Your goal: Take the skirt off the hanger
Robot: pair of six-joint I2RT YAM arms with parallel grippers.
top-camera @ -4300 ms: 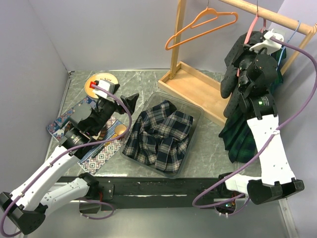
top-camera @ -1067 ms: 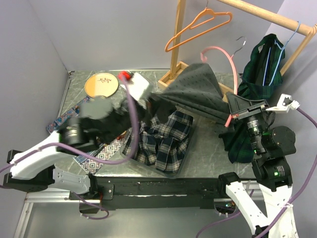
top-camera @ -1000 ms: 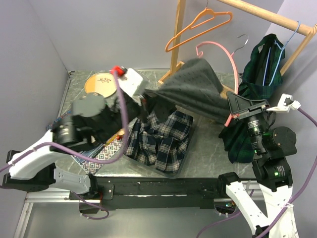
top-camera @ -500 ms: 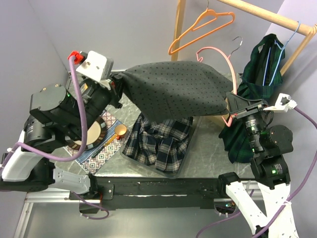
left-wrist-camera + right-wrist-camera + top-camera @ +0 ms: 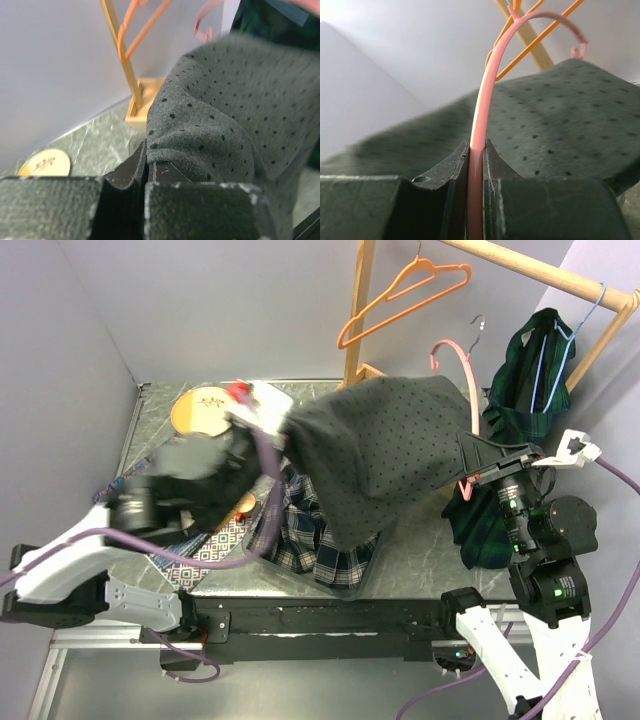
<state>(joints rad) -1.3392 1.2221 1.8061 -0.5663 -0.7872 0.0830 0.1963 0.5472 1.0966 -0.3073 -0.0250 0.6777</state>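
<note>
I read skirt (image 5: 385, 455) as matt, felt-like cloth; pink hanger (image 5: 479, 117) smooth glossy plastic; rack (image 5: 545, 273) pale bare wood.
</note>
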